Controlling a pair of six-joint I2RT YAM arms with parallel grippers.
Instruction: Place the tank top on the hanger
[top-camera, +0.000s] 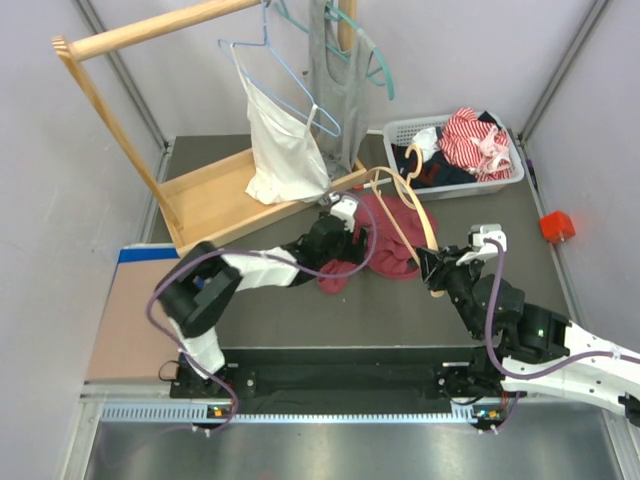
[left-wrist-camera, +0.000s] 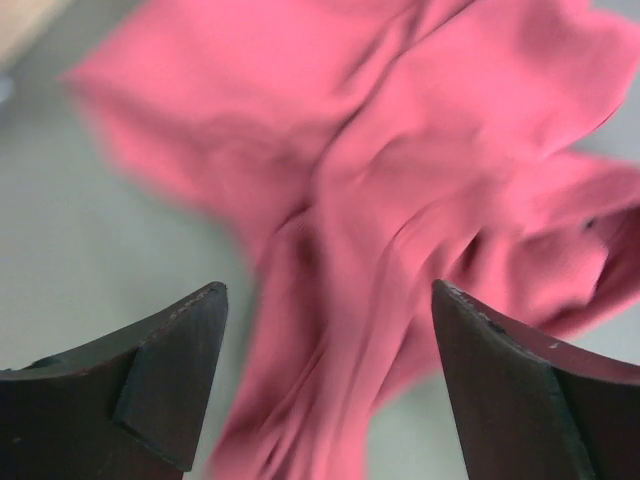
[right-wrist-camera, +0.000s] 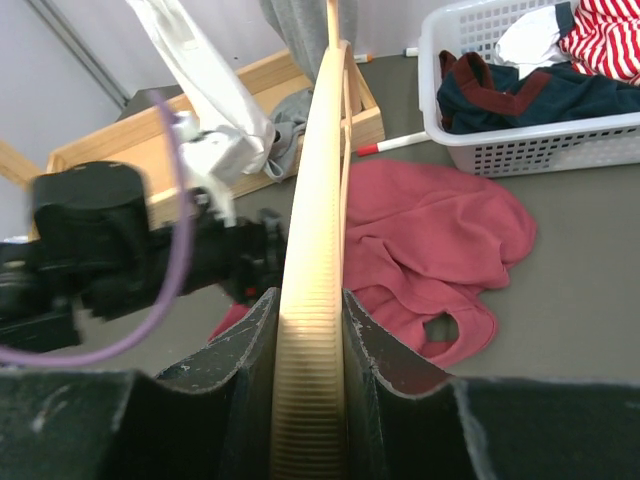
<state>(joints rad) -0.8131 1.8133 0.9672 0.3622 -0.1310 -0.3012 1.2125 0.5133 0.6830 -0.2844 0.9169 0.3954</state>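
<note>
The left tool (left-wrist-camera: 330, 300) hangs over the near-left edge of the tank top (right-wrist-camera: 430, 230), its jaws spread wide and empty. The wrist view is blurred, but red cloth fills the space under and between the jaws, with no sign of a pinch yet.

The tank top lies crumpled on the worktop (top-camera: 300, 315), about mid-way across and toward the far side, just near of the basket (top-camera: 470, 186). It is bunched too much to give a clear long axis. One loop of fabric, a strap or armhole, shows on its near side.

The hanger (right-wrist-camera: 315, 250) is off the worktop, with the right tool (right-wrist-camera: 310, 300) clamped tight on one end. Its long axis runs from that tool at the near right up and away to the far left, crossing over the tank top. Its hook end seems to lie toward the basket.

By my reckoning the task is only partly done. The hanger is in hand, but no part of it is threaded into the garment. What remains is catching a strap and slipping the arms in.
</note>
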